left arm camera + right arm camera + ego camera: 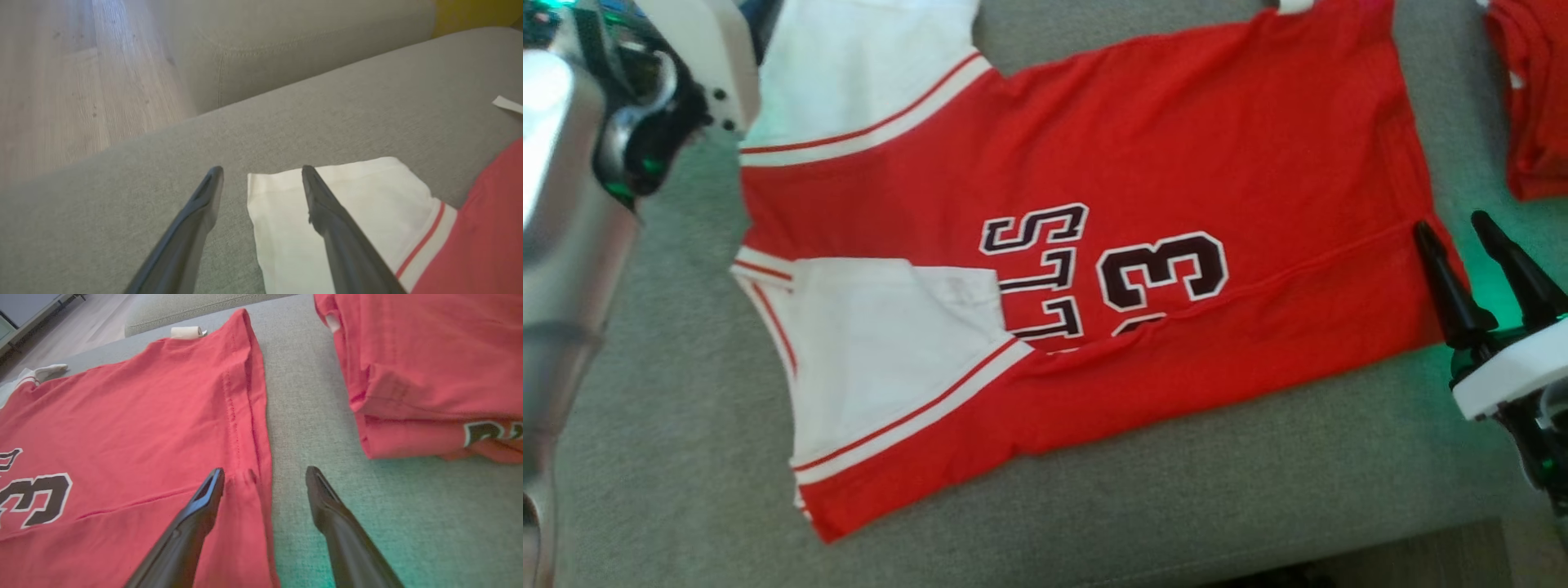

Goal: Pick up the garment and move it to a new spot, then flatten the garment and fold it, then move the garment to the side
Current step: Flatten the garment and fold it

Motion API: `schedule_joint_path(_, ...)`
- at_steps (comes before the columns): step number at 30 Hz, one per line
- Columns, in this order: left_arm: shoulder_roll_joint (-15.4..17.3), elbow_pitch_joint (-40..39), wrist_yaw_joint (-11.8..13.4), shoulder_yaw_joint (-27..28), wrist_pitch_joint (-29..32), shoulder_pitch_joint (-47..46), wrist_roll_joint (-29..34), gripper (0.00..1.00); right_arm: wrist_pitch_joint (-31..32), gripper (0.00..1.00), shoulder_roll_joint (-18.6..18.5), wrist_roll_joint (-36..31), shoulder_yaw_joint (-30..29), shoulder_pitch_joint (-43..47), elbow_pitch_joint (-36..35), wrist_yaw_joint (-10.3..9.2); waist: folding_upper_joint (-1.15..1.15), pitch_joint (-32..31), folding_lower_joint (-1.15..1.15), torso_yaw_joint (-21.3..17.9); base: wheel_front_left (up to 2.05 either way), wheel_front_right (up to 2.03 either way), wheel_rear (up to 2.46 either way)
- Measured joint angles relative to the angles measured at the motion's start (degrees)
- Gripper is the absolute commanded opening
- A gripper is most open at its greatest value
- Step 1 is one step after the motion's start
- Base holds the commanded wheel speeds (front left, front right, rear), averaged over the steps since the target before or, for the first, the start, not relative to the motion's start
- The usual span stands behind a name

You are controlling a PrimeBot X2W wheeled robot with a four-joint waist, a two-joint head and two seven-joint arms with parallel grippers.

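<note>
While one red jersey (1160, 147) lies spread across the grey sofa (686, 408), a second, folded red garment (1535, 98) sits apart from it at the robot's far right, so there are two red garments and two grippers. The jersey has two white sleeves (866, 351), both at its left end, and its hem is at the right. Its near side lies doubled over the body and covers part of the dark lettering. The right gripper (1450, 224) stands at the hem's near corner with its jaws spread and nothing between them. In the right wrist view, one of its fingers (196, 510) is over the jersey (143, 416) and the other is over bare sofa, between the hem and the folded red garment (429, 367). Whether that finger touches the cloth cannot be told. The left gripper (262, 168) hangs released and empty above the end of the far sleeve, one finger over the white cloth and one over the sofa. Wooden floor (49, 81) shows beyond it.
</note>
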Motion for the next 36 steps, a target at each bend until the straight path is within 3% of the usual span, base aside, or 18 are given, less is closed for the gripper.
schedule_joint_path(7, 0.18, 8.48, 0.16, -0.86, 5.09, -3.5, 0.66, 1.0, 0.15, 1.0, 0.34, -0.44, -0.27, -1.77, -0.54, 0.0, 0.0, 2.76, -0.01, -3.06, 0.0, 0.0, 0.0)
schedule_joint_path(22, 1.54, 13.6, 0.08, -2.3, 6.58, -6.89, 2.58, 0.98, -0.65, 1.0, 1.74, -0.49, 0.81, -2.65, 0.92, 0.0, 0.0, 4.58, -0.02, -6.27, 0.0, 0.0, 0.0)
schedule_joint_path(23, 1.64, 13.61, 0.08, -2.3, 6.82, -6.93, 2.58, 0.87, -0.7, 1.0, 1.74, -0.49, 0.87, -2.76, 0.99, 0.0, 0.0, 4.63, -0.02, -6.38, 0.0, 0.0, 0.0)
schedule_joint_path(25, 1.63, 13.62, 0.11, -2.26, 7.49, -7.09, 2.31, 0.47, -1.1, 1.0, 1.74, -0.49, 0.96, -3.23, 1.18, 0.0, 0.0, 4.63, -0.01, -6.55, 0.0, 0.0, 0.0)
schedule_joint_path(27, 1.59, 13.62, 0.37, -2.25, 8.04, -7.11, 1.78, 0.22, -1.13, 1.0, 1.74, -0.49, 0.94, -3.57, 1.24, 0.0, 0.0, 4.54, -0.02, -6.65, 0.0, 0.0, 0.0)
schedule_joint_path(28, 1.59, 13.62, 0.41, -2.25, 8.13, -7.1, 1.58, 0.0, -1.14, 1.0, 1.74, -0.49, 0.96, -3.55, 1.31, 0.0, 0.0, 4.49, -0.02, -6.68, 0.0, 0.0, 0.0)
schedule_joint_path(36, 1.65, 11.9, 0.47, -2.55, 5.83, -6.73, 1.53, 0.0, -1.04, 1.0, 1.68, -0.49, 1.37, -4.47, 1.34, 0.0, 0.0, 3.33, -0.02, -6.28, 0.0, 0.0, 0.0)
